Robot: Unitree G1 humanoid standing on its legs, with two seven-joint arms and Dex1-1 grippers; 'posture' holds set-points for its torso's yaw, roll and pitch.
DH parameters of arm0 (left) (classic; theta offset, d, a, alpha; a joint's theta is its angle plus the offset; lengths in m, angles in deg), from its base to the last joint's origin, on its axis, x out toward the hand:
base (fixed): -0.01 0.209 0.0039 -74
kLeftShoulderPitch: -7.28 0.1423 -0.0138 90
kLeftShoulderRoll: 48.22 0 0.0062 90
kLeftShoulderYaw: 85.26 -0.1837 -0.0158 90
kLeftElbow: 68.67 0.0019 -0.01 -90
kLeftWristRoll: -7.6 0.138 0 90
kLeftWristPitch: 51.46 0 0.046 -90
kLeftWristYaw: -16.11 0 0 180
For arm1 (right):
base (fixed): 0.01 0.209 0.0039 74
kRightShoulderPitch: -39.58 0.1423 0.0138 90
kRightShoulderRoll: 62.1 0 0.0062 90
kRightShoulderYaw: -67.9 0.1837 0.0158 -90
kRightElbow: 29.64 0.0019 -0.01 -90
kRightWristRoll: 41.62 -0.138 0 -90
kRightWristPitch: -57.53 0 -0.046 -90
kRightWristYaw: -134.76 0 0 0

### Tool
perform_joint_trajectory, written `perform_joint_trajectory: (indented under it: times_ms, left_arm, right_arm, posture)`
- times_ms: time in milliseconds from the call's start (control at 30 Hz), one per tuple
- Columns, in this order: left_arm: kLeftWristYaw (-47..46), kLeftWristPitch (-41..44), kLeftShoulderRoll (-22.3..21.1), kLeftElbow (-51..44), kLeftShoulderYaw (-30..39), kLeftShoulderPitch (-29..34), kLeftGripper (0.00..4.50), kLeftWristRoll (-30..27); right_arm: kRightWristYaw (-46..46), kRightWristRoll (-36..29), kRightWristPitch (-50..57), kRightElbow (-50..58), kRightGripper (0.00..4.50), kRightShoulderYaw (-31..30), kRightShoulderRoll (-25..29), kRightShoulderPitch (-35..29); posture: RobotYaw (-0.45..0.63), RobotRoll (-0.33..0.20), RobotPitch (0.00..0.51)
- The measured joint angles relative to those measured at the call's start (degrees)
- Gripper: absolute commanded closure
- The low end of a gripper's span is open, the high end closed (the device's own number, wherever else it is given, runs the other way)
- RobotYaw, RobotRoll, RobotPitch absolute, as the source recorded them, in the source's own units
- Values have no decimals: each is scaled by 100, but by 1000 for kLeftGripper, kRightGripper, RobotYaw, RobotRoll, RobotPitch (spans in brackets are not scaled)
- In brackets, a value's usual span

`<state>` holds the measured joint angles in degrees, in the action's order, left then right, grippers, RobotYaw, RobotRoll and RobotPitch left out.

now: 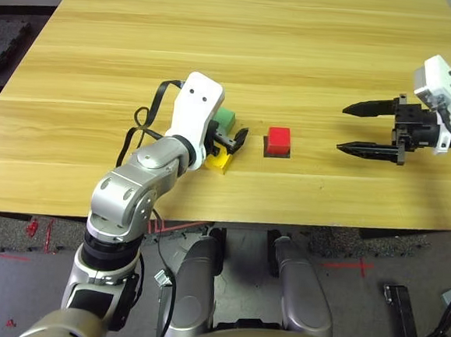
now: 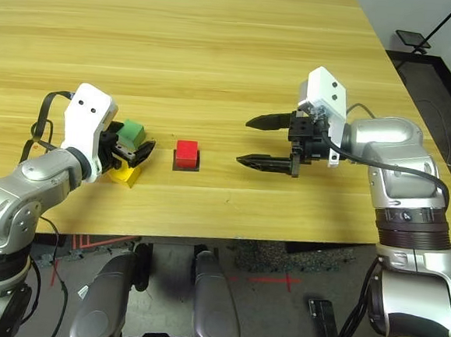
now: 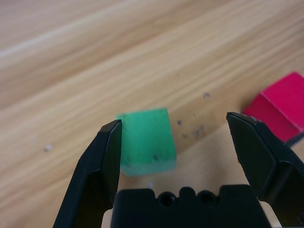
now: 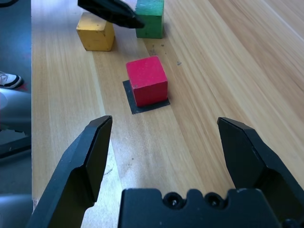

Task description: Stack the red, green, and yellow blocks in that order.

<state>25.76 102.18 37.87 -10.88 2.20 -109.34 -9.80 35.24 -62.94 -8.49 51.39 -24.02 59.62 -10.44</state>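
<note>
1. Left gripper [image 1: 231, 142], seen from the head's left eye, hangs with its two black fingers spread and nothing between them; it sits over the green block [image 1: 224, 120] and the yellow block [image 1: 220, 162], both partly hidden behind the white wrist housing. The red block [image 1: 279, 138] stands apart to their right on a flat black patch [image 1: 277, 152], near the middle of the wooden table [image 1: 258, 46]. The right gripper [image 1: 363, 128] hovers well to the right of the red cube, fingers wide and bare, pointing toward it.

2. From the right eye, the green cube sits just behind the yellow one, close together; whether they touch I cannot tell. All three are small matte cubes of equal size with plain faces.

3. In the left wrist view, the green cube lies on the table ahead of the spread fingers [image 3: 102, 161], close to one of them and not pinched. It is light green, with faint dark specks on its face. A corner of the red cube shows off to the side.

4. In the right wrist view, the red cube sits square on the black patch, bright red, between and beyond the parted fingers [image 4: 85, 161]. Farther off stand the yellow and green cubes side by side, with a black fingertip of the left gripper reaching over them.
</note>
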Motion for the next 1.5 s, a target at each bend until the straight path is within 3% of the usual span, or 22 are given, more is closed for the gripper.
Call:
perform_joint_trajectory:
  times_ms: [333,1000,1500]
  left_arm:
    - [77,-47,-199,4,-147,92,0,147]
    - [58,106,-75,37,-203,169,0,216]
    - [-102,-492,-1,441,63,-338,0,603]
  right_arm:
    - [7,49,-162,-228,36,-74,-153,196]
    - [7,44,-252,-219,36,-161,-181,143]
    - [6,93,-383,-349,36,-199,-312,158]
  posture:
    - [371,106,264]
    - [370,111,272]
    - [381,117,256]
